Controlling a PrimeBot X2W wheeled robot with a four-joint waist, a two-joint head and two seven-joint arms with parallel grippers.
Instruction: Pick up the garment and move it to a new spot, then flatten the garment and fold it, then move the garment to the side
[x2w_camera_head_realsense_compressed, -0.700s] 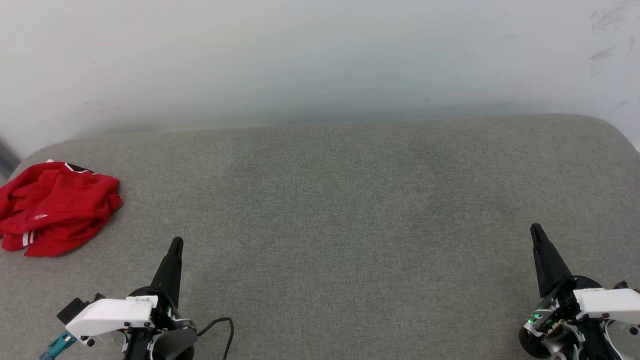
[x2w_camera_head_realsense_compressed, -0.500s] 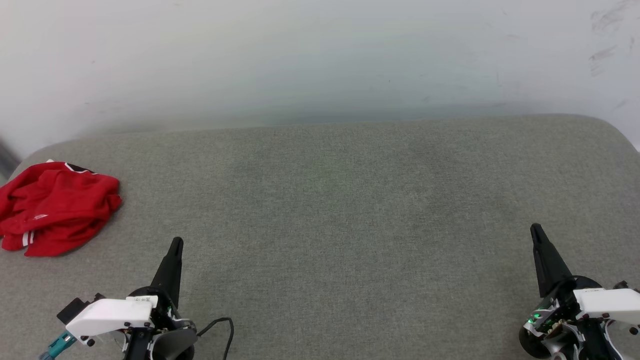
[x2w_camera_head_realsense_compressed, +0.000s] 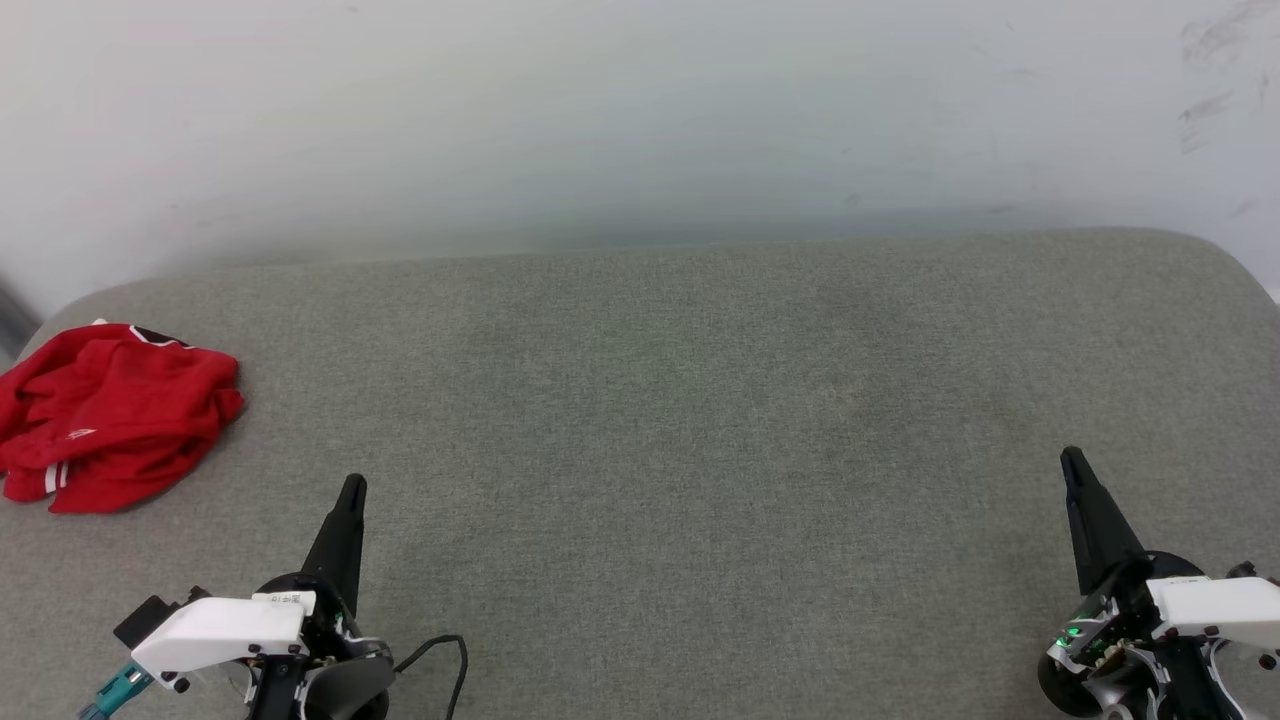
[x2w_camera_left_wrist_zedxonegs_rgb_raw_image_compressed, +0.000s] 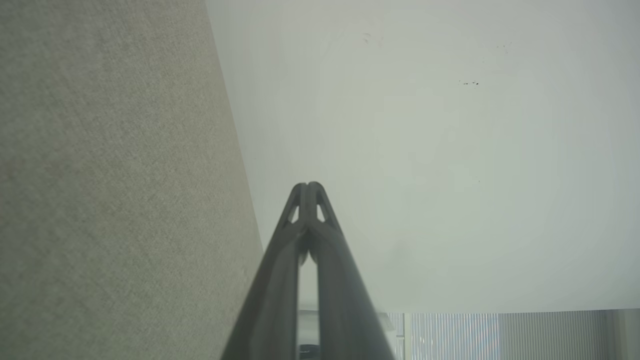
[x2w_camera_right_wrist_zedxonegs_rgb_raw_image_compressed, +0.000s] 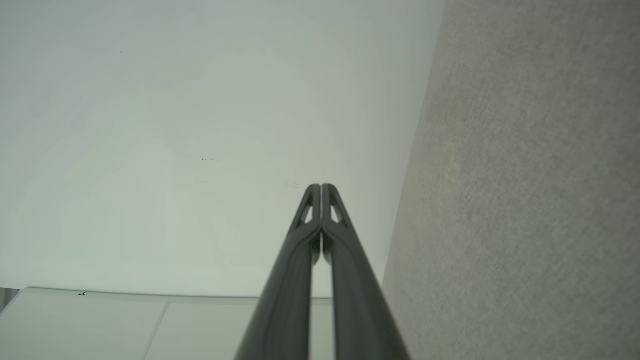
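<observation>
The garment (x2w_camera_head_realsense_compressed: 110, 415) is a crumpled red heap with a bit of white striped trim, lying at the far left of the grey padded surface (x2w_camera_head_realsense_compressed: 680, 400) in the head view. My left gripper (x2w_camera_head_realsense_compressed: 352, 485) sits at the lower left, shut and empty, a short way right of and nearer than the garment. At the lower right my right gripper (x2w_camera_head_realsense_compressed: 1070, 458) is also shut with nothing in it. Each wrist view shows its own fingers pressed together: the left gripper (x2w_camera_left_wrist_zedxonegs_rgb_raw_image_compressed: 309, 186) and the right gripper (x2w_camera_right_wrist_zedxonegs_rgb_raw_image_compressed: 320, 187), both pointing toward the pale wall.
A pale wall (x2w_camera_head_realsense_compressed: 640, 120) rises behind the padded surface, whose far edge curves down at both corners. A black cable (x2w_camera_head_realsense_compressed: 445, 655) loops beside my left wrist. A ribbed panel (x2w_camera_left_wrist_zedxonegs_rgb_raw_image_compressed: 500, 335) shows low in the left wrist view.
</observation>
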